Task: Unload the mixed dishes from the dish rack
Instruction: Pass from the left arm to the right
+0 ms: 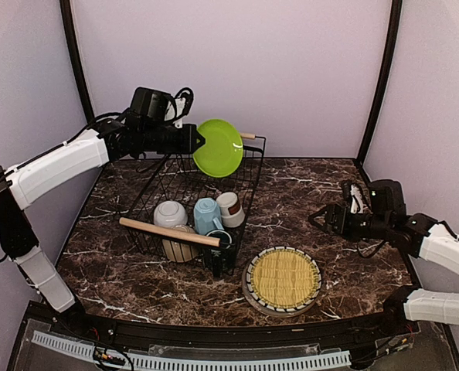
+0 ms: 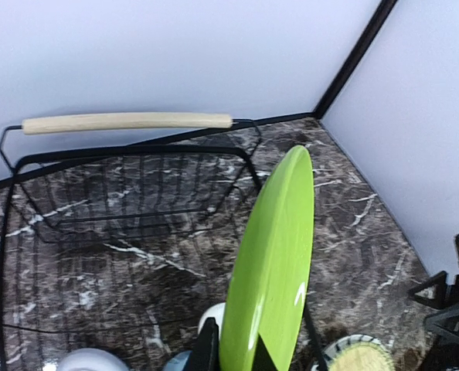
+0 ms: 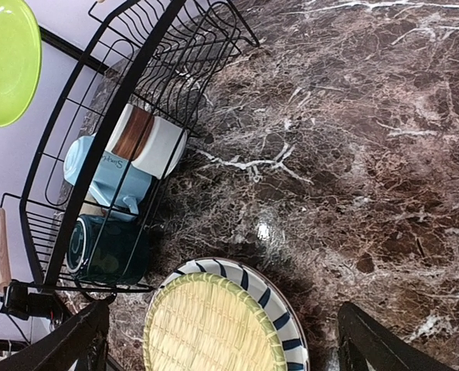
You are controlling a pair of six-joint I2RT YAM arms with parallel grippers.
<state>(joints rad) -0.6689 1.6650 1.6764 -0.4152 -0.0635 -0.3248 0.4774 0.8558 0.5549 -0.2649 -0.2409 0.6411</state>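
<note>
My left gripper (image 1: 192, 141) is shut on the rim of a lime-green plate (image 1: 218, 148), held on edge above the far end of the black wire dish rack (image 1: 249, 202); the plate also shows in the left wrist view (image 2: 272, 270). In the rack sit a white bowl (image 1: 170, 213), a cream bowl (image 1: 180, 247), a light blue mug (image 1: 207, 215), a brown-white cup (image 1: 231, 208) and a dark green mug (image 1: 220, 249). A woven yellow-green plate (image 1: 284, 277) lies on the striped plate (image 1: 258, 301) on the table. My right gripper (image 1: 320, 219) is open and empty, right of the rack.
The rack has two wooden bar handles, one near (image 1: 170, 231) and one far (image 2: 126, 121). Lilac walls close the back and sides, with black corner posts (image 1: 378, 81). Marble table (image 1: 314, 182) lies bare between rack and right arm.
</note>
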